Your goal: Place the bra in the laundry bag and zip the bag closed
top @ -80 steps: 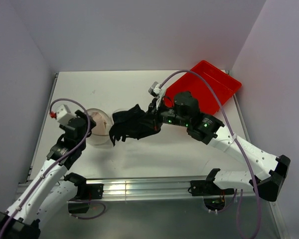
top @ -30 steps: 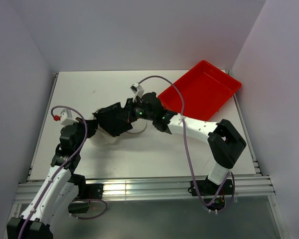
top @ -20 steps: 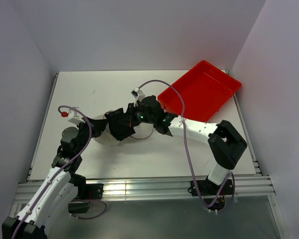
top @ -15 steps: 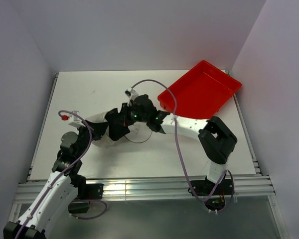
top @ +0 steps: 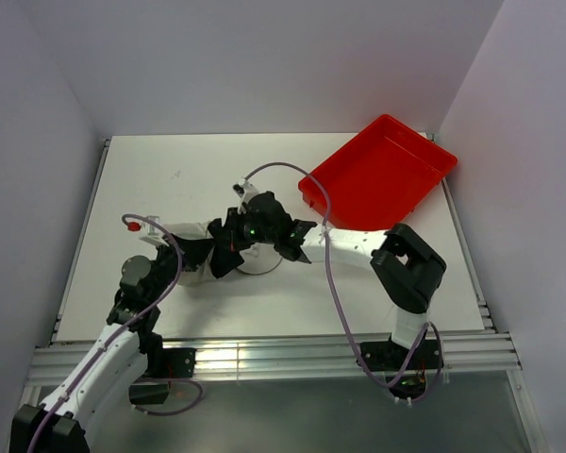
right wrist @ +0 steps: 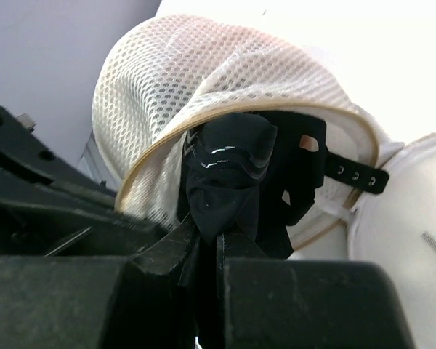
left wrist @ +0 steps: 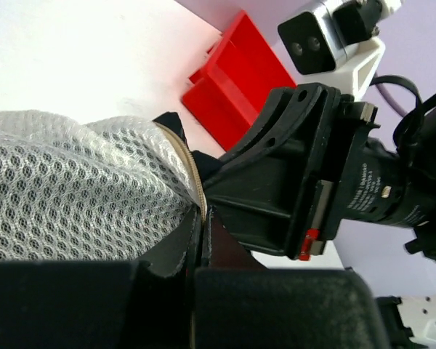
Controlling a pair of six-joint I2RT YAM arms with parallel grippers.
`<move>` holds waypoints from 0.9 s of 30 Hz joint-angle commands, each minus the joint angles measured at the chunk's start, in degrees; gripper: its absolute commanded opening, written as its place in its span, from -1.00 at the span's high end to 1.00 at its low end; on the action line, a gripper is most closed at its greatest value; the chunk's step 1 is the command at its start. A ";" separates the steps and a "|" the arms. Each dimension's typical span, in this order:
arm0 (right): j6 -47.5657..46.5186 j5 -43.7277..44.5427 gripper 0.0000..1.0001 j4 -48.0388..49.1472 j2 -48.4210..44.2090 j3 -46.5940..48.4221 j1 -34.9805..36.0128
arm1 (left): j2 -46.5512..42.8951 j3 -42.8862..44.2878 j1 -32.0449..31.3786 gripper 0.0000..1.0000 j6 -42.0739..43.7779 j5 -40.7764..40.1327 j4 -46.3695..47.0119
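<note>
The white mesh laundry bag [right wrist: 203,65] lies on its side with its mouth facing my right wrist camera; in the top view the laundry bag [top: 174,233] shows left of centre. My left gripper [left wrist: 202,218] is shut on the bag's stiff rim [left wrist: 192,171], holding the mouth up. My right gripper [right wrist: 207,236] is shut on the black bra [right wrist: 236,163], which sits bunched in the bag's mouth with a strap [right wrist: 352,173] trailing over the rim. The flat zip lid [right wrist: 403,211] hangs open to the right. From above, the two grippers meet over the bra [top: 223,253].
A red plastic tray [top: 382,175] sits at the back right, tilted against the corner. My right gripper's body [left wrist: 298,174] fills the left wrist view just past the rim. The table's front rail [top: 264,354] runs along the near edge.
The right arm has folded in and carried the bra toward the near left, into the bag's mouth. The left gripper has closed on the rim and shifted slightly nearer.
</note>
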 commanded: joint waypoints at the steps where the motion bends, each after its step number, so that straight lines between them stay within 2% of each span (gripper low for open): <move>1: 0.47 6.98 1.00 4.68 -5.02 -4.36 0.40 | 3.71 1.55 -0.86 1.00 -3.03 7.08 11.28; 6: -4.45 15.52 1.00 -1.34 -23.54 -10.38 0.40 | 11.70 4.01 -5.43 1.00 -4.62 8.24 20.07; 11: -6.31 15.72 1.00 -12.42 -29.21 -8.80 0.49 | 11.73 0.95 -10.27 1.00 -8.13 5.88 29.56; 15: -4.55 14.48 1.00 -9.01 -24.94 -10.82 0.40 | 8.22 -3.89 -10.27 1.00 -9.19 4.11 29.76; 19: -4.11 14.48 1.00 -6.73 -16.31 -7.93 0.40 | 2.42 -6.79 -10.27 0.85 -7.26 0.34 22.12; 23: -3.94 14.83 1.00 -9.09 -6.57 -3.54 0.49 | -1.72 -10.21 -10.18 0.75 -6.11 -2.65 16.75; 27: -4.11 16.33 1.00 -12.34 -3.47 0.24 1.45 | -3.13 -11.37 -10.01 0.70 -5.94 -3.01 15.69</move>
